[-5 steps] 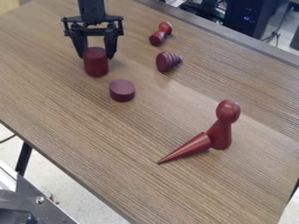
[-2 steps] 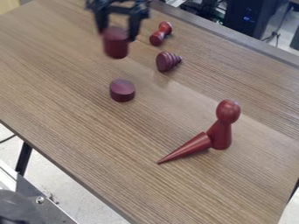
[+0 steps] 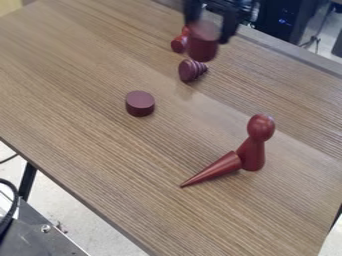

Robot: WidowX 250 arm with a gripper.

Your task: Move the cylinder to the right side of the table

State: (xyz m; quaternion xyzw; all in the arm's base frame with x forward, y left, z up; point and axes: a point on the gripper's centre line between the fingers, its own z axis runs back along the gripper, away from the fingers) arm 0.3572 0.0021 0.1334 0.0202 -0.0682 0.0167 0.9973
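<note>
My claw point(image 3: 208, 33), cut off at the top, is pinching the cylinder point(image 3: 202, 47) near the far edge of the table point(image 3: 80, 130), partly hiding a red piece point(image 3: 178, 44).

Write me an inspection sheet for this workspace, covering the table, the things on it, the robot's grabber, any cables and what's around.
Surface: brown wood-grain tabletop, no spills seen.
Job's things: dark-red, wooden-looking upright cylinder, seemingly off the table.
Clutter: short maroon disc; maroon ridged cone on its side; red dumbbell-shaped piece, partly hidden by the cylinder; smooth red cone lying by a standing red round-headed peg.
Gripper: black two-finger gripper, closed around the cylinder.
Cables: black cable, lower left, beyond the tabletop.
Surroundings: grey metal plate, lower left; dark equipment, upper right; pale floor.
</note>
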